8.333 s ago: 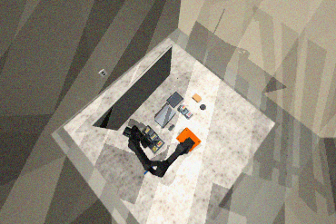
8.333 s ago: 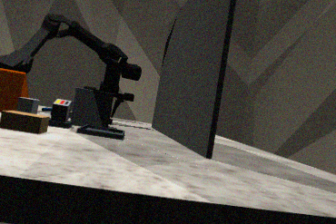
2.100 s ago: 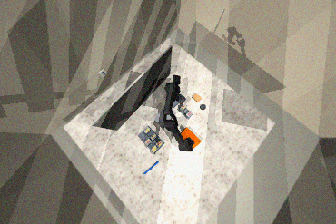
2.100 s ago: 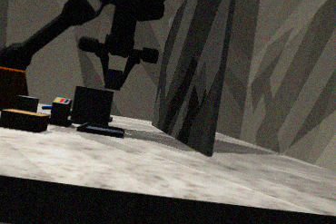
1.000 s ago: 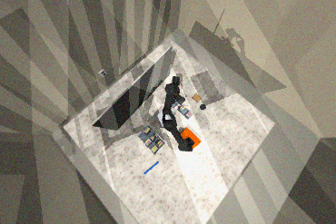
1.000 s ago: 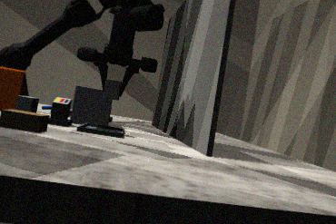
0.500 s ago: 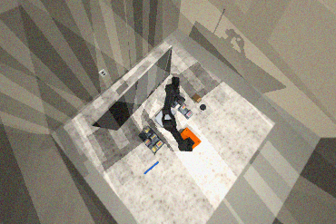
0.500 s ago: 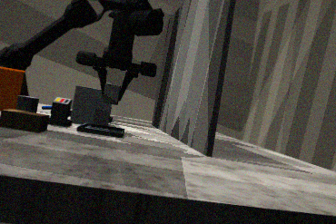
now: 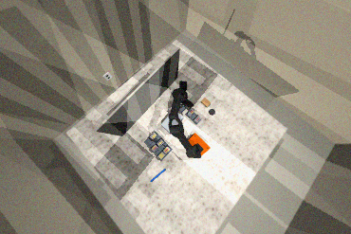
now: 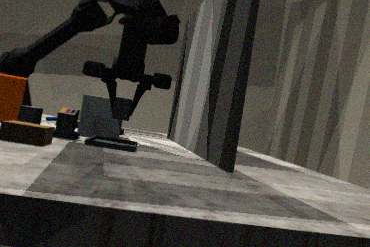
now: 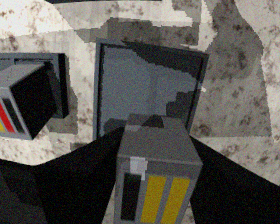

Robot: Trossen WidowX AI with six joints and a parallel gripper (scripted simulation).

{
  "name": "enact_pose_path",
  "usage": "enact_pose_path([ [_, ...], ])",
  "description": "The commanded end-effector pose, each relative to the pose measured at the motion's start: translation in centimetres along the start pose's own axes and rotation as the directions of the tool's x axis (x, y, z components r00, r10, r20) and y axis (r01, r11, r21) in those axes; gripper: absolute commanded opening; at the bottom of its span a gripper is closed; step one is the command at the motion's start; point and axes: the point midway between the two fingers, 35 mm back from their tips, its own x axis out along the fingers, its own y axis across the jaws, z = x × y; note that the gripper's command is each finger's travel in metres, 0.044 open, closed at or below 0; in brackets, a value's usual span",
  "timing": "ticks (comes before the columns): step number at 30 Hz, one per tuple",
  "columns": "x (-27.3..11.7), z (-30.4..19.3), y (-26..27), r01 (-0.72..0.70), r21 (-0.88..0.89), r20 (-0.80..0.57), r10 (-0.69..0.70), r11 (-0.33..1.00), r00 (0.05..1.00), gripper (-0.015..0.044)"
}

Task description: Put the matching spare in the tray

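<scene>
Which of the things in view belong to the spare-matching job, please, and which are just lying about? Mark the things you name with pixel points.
Part of the job:
- grey block with black and yellow bars (image 11: 159,145), in the black gripper (image 10: 121,113) (image 11: 153,137)
- shallow grey rectangular tray (image 11: 145,80) (image 10: 111,143)
- grey block with a red bar (image 11: 25,82) (image 10: 66,123), likely another spare

Just lying about:
- blue stick (image 9: 157,175)
- tan block (image 9: 205,102) (image 10: 26,132)
- black round object (image 9: 212,112)

Grey block-shaped spare above the grey tray
The grey rectangular block (image 10: 122,108) (image 11: 157,165), striped black, yellow and yellow, is upright between the gripper's fingertips (image 10: 121,117); the shallow grey rectangular tray (image 10: 111,144) (image 11: 145,85) lies flat below.
</scene>
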Motion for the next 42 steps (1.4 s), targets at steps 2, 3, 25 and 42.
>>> enact_pose_path([
  [2, 0.5, 0.1, 0.1, 0.0, 0.005, 0.004, 0.0, 1.0, 1.0, 0.0],
  [3, 0.5, 0.1, 0.1, 0.0, 0.005, 0.004, 0.0, 1.0, 1.0, 0.0],
  [25, 2.1, 0.2, 0.3, 0.0, 0.004, 0.005, 0.0, 1.0, 1.0, 0.0],
  [42, 3.3, 0.3, 0.4, 0.0, 0.004, 0.006, 0.0, 1.0, 1.0, 0.0],
])
